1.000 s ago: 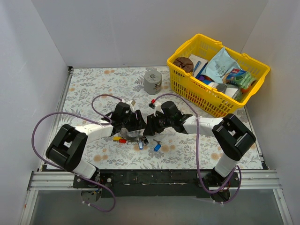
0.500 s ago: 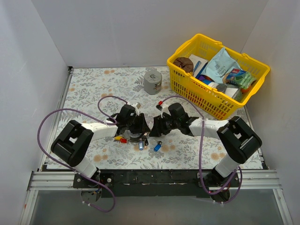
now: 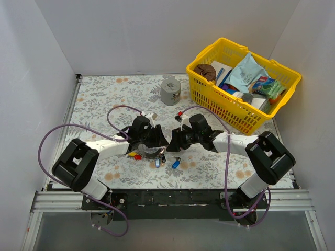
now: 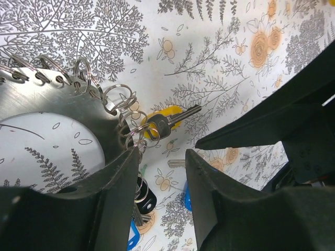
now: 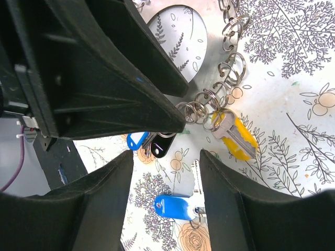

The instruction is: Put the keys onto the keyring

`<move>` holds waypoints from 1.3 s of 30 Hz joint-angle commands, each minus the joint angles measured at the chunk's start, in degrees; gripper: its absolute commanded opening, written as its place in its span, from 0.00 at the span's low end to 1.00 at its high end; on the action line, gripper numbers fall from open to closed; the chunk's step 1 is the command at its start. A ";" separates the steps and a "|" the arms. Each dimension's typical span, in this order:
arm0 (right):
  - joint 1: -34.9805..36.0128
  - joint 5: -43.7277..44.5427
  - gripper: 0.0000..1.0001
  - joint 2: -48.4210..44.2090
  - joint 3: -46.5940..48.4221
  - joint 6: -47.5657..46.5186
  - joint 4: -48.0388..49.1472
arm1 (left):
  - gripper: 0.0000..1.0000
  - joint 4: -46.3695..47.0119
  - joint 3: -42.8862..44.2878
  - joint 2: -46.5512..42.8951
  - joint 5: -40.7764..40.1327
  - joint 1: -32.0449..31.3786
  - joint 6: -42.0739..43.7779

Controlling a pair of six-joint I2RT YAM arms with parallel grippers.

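Observation:
The keyring [image 4: 57, 102] is a flat grey metal ring with small split rings along its edge, lying on the floral table; it also shows in the right wrist view [image 5: 207, 49] and the top view [image 3: 148, 151]. A yellow key [image 4: 166, 118] hangs on one split ring. A dark key [image 4: 144, 196] and a blue key [image 4: 133, 236] lie beside the ring. A loose blue key [image 5: 178, 205] lies between the fingers of my right gripper [image 5: 166, 170], which is open and empty. My left gripper [image 4: 161, 162] is open and empty, with one finger over the ring's edge.
A grey cylindrical can [image 3: 170, 91] stands at the back centre. A yellow basket [image 3: 210, 95] full of packets stands at the back right. White walls close in the table on three sides. The two grippers [image 3: 156, 142] [image 3: 172, 142] nearly face each other.
The two grippers have drawn slightly apart, the right one shifting right. The keyring and the keys lie where they were.

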 commanded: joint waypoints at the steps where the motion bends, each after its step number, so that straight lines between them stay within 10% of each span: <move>1: -0.37 -1.06 0.61 -2.34 -0.38 -1.16 1.90 | 0.41 0.04 -0.79 -3.64 -2.55 -0.26 1.37; 39: -0.54 -0.35 0.61 -4.45 -1.96 -1.86 1.10 | 0.24 7.68 -7.47 -1.44 -0.54 -0.35 6.56</move>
